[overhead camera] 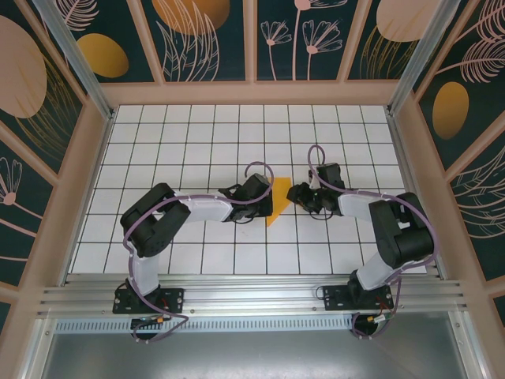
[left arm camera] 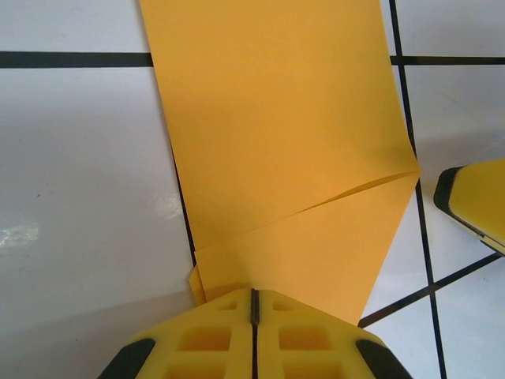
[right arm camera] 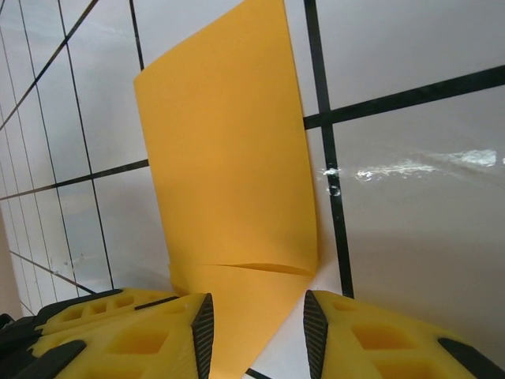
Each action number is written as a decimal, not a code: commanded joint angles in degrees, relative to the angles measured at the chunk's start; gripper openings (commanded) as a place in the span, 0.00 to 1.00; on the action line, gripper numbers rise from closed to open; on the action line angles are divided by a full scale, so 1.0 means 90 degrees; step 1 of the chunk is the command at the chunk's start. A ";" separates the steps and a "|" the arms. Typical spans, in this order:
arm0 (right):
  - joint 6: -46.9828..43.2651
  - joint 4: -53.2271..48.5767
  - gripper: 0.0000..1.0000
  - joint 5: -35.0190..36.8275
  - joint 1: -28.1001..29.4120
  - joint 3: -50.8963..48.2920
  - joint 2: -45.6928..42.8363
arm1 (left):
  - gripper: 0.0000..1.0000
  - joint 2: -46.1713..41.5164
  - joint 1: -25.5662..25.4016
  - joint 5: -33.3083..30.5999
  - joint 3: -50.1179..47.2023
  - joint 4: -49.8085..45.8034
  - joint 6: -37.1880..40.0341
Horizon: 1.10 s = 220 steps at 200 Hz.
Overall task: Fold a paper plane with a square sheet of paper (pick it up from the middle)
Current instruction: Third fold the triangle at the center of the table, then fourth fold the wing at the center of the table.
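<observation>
The orange-yellow sheet of paper [overhead camera: 278, 202] lies on the white tiles between both arms, folded into a narrow shape that tapers to a point at its near end. In the left wrist view the paper [left arm camera: 276, 142] shows a diagonal flap folded across it. My left gripper [left arm camera: 254, 294] is shut, its tips resting on the flap's edge, and reaches in from the left [overhead camera: 264, 197]. My right gripper [right arm camera: 256, 316] stands open just right of the paper [overhead camera: 297, 196], its fingers astride the paper's [right arm camera: 229, 181] narrow end without touching it. One right fingertip [left arm camera: 473, 205] shows beside the paper's corner.
The floor is white tiles with dark grid lines [overhead camera: 197, 142], walled by peach frames and dark patterned panels [overhead camera: 205, 39]. Both arm bases sit on the metal rail [overhead camera: 252, 300] at the near edge. Open tiles stretch behind the grippers.
</observation>
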 commanded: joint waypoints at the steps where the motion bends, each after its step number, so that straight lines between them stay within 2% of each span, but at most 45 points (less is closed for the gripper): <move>1: 0.0129 0.0122 0.43 0.0048 -0.0063 -0.0121 -0.0017 | 0.09 0.0091 0.0054 -0.0058 -0.0016 -0.0114 0.0108; 93: 0.0267 0.0686 0.39 -0.0663 -0.0062 -0.0134 0.0290 | 0.10 0.0019 0.0048 0.0200 -0.0192 0.0206 0.0057; 140: 0.0385 0.0935 0.37 -0.0769 -0.0073 -0.0155 0.0312 | 0.10 0.0017 0.0047 0.0224 -0.0182 0.0221 0.0070; 176: 0.0225 0.0363 0.40 0.0154 -0.0100 -0.0140 0.0110 | 0.10 -0.0021 0.0053 0.0196 -0.0180 0.0200 0.0068; 220: 0.0113 0.0337 0.42 0.0268 -0.0161 -0.0006 0.0188 | 0.10 -0.0075 0.0046 0.0221 -0.0212 0.0230 0.0124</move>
